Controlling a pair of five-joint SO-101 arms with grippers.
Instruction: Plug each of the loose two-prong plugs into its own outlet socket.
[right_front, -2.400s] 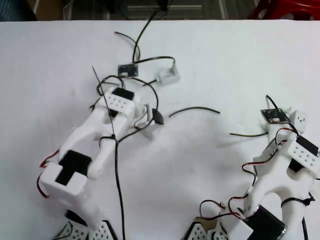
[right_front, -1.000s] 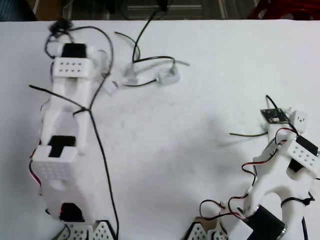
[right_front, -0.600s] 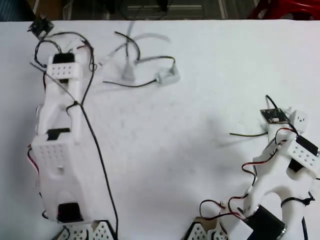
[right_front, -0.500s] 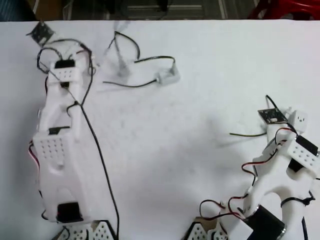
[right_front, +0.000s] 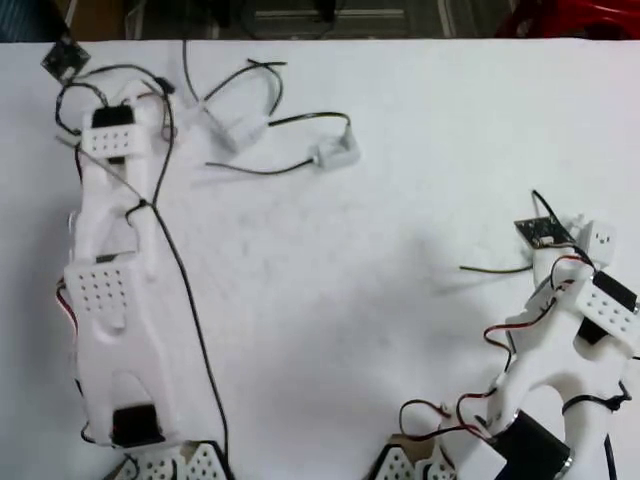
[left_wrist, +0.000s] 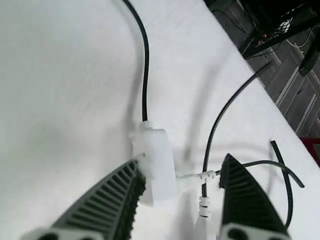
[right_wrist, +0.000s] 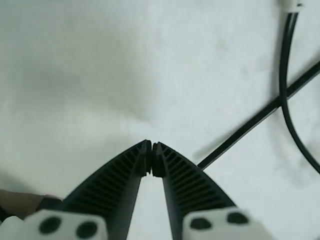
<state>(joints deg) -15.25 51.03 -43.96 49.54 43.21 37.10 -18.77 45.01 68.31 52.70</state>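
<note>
In the left wrist view my left gripper (left_wrist: 182, 165) is open, and a white plug block (left_wrist: 157, 167) with a black cable (left_wrist: 145, 60) lies between its fingers, touching one of them. From above, the left arm (right_front: 110, 140) stretches to the far left corner, and that plug (right_front: 240, 130) lies just beside its tip among looping wires. A second white plug (right_front: 335, 153) rests a little farther right. A white socket (right_front: 601, 238) with two holes sits by the right arm (right_front: 590, 310). My right gripper (right_wrist: 151, 147) is shut on nothing, just above the table, near a black cable (right_wrist: 250, 125).
A loose black wire (right_front: 495, 268) lies on the white table (right_front: 380, 330) left of the right arm. Black cables (right_front: 265, 80) curl at the back near the far edge. The table's edge and a dark floor (left_wrist: 295, 60) show beyond the left gripper.
The left arm swung from the table's middle to the far left corner, and the white plug and its wires shifted left with it. The right arm stayed almost still.
</note>
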